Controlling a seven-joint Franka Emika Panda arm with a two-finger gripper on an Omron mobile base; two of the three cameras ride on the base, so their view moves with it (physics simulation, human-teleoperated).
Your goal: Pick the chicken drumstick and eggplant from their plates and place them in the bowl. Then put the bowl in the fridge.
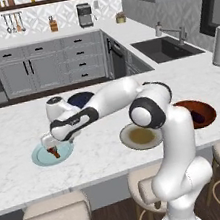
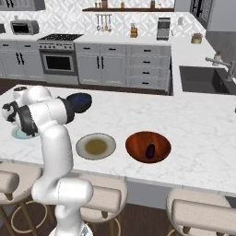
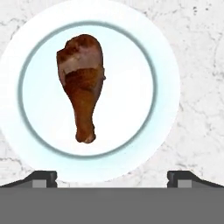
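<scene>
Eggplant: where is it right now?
The eggplant lies inside the reddish-brown bowl on the island counter, right of the beige plate.

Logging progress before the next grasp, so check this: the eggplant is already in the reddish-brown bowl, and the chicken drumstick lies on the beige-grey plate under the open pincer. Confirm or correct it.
One thing is wrong: the plate. The chicken drumstick lies on the pale blue plate, as the hand view shows, under the open pincer. The beige-grey plate holds no food. The eggplant is indeed in the reddish-brown bowl, by the right base view.
</scene>
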